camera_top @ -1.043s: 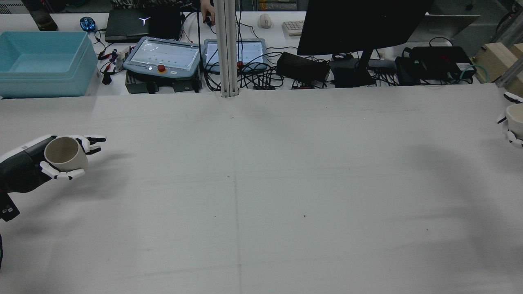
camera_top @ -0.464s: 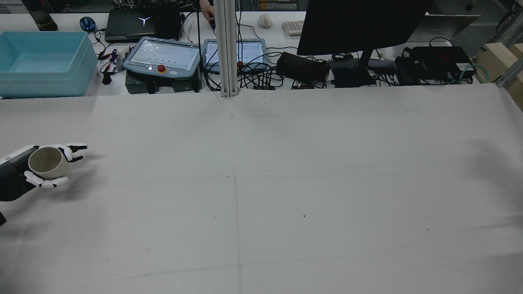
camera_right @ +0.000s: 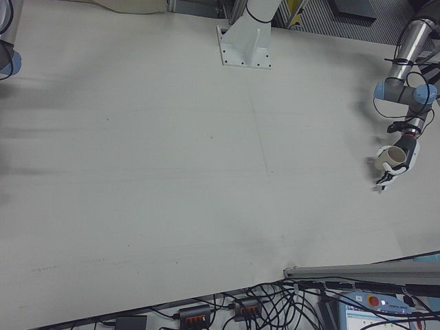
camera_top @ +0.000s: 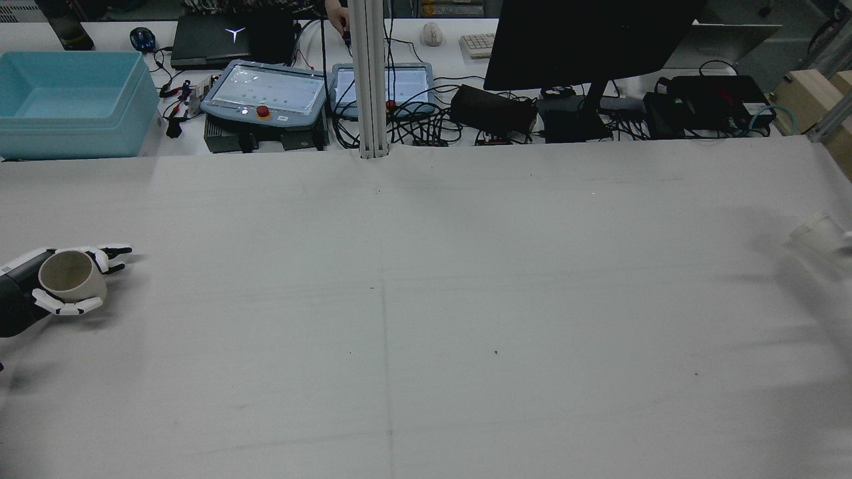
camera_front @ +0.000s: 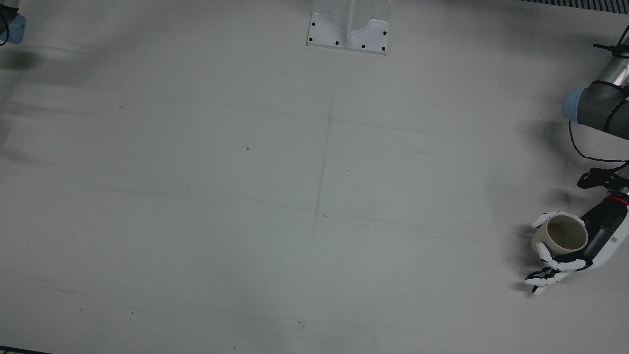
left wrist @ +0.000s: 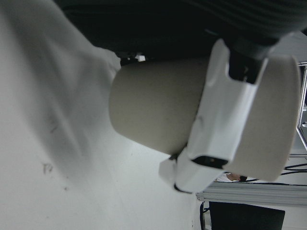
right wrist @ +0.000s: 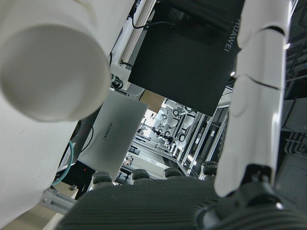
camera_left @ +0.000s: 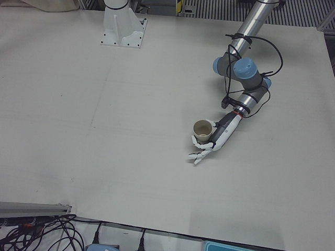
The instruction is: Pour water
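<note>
Behind the grey bench (camera_top: 426, 299), a dark monitor stands; the left hand (camera_top: 63, 283) (lower and nearer the edge than before) grasps the beige cup (camera_top: 72, 274) upright. Right hand's (right wrist: 259, 96) grip: cannot tell.

- A grey-white table (camera_top: 426, 299) fills most of the rear view, with a faint seam running down its middle.
- A light blue bin (camera_top: 70, 100) sits at its far left corner.
- Two teach pendants (camera_top: 266, 90) lie side by side amid tangled cables (camera_top: 413, 126).
- A dark monitor (camera_top: 586, 40) stands on a stand.
- A laptop (camera_top: 226, 40), a mouse (camera_top: 432, 33) and what looks like a keypad (camera_top: 478, 44) lie behind.
</note>
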Action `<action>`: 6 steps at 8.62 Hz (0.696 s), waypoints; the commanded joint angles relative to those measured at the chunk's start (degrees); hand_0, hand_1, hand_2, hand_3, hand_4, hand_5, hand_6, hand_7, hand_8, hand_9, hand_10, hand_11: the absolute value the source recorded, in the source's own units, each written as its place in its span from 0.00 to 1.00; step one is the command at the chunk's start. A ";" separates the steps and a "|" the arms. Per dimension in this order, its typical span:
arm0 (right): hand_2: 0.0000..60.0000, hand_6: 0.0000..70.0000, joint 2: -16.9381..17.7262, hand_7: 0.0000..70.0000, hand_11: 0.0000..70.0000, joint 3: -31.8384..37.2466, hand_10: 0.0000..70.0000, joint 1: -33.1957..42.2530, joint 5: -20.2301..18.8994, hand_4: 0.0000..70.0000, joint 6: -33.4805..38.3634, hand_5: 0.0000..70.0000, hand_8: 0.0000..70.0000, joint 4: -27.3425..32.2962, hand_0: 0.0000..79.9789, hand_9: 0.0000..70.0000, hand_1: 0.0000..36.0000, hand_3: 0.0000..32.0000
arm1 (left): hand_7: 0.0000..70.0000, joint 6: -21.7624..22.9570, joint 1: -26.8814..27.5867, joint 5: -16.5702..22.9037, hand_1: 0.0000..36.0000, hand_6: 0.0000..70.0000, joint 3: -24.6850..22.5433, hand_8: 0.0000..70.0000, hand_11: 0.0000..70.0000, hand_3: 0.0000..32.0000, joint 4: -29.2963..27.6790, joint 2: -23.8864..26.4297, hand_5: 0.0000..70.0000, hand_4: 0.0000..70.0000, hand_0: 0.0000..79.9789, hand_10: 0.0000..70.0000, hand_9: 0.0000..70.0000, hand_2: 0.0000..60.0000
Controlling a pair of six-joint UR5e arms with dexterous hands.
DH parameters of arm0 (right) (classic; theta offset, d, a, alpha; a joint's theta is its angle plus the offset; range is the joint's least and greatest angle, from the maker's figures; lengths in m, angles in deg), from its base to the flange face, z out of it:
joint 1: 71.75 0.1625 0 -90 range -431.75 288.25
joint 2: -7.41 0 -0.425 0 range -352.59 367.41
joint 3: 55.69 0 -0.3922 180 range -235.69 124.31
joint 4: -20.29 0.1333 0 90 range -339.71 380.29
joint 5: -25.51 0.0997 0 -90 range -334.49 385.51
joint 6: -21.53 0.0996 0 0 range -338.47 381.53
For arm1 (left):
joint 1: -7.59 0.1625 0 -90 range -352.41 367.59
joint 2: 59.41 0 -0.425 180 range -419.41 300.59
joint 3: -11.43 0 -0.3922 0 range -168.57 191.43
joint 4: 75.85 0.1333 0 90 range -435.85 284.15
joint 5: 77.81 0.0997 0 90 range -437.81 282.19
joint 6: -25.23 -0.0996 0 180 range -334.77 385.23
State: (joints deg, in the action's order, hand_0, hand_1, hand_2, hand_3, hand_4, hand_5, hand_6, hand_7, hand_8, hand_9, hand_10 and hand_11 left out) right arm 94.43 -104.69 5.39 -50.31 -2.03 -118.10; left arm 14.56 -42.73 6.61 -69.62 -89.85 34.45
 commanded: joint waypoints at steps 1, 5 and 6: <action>0.00 0.00 -2.21 0.00 0.00 -3.36 0.00 -0.07 -0.03 0.00 2.56 0.00 0.00 -1.00 0.79 0.00 0.46 0.94 | 0.33 -0.06 -0.13 -1.02 1.00 0.23 3.61 0.13 0.23 0.00 -2.34 0.00 1.00 1.00 1.00 0.13 0.10 1.00; 0.00 0.00 -2.21 0.00 0.00 -5.41 0.00 0.02 -0.03 0.00 2.56 0.00 0.00 -2.85 0.79 0.00 0.50 1.00 | 0.07 0.47 -2.42 -0.93 0.36 0.05 3.10 0.08 0.00 0.00 -2.70 0.00 0.05 0.34 1.00 0.00 0.00 0.00; 0.00 0.00 -2.21 0.00 0.00 -5.58 0.00 0.02 -0.03 0.00 2.56 0.00 0.00 -2.85 0.80 0.00 0.51 1.00 | 0.06 0.56 -2.77 -0.84 0.38 0.03 3.18 0.07 0.00 0.00 -2.70 0.00 0.00 0.27 1.00 0.00 0.00 0.00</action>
State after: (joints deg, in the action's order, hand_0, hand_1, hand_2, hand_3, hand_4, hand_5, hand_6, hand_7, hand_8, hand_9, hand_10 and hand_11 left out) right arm 92.23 -109.87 5.40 -50.34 0.51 -120.82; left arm 14.98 -44.36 5.66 -66.41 -92.42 34.43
